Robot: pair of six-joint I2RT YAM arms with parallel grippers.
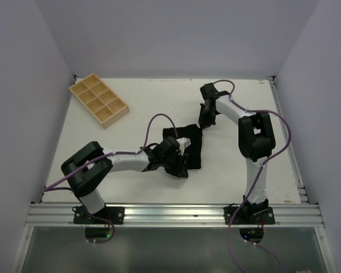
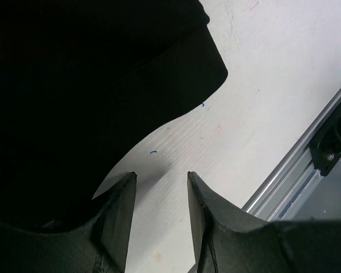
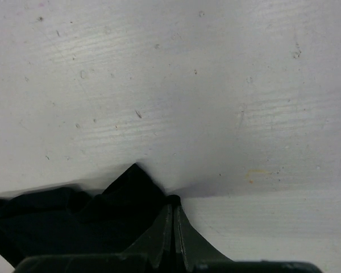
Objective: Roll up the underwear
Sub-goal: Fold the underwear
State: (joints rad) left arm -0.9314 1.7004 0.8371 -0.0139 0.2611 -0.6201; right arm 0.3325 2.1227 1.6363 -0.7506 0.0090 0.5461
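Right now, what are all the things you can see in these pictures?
underwear: one, black, middle of the table
wooden tray: one, light tan, divided into compartments, far left corner
table: one, white, under everything
metal rail: one, silver, along the near edge
cables: one on each arm, purple
left gripper: one, black, open over bare table, beside the underwear's edge
right gripper: one, black, shut at the underwear's far corner; I cannot tell whether it is pinching the fabric
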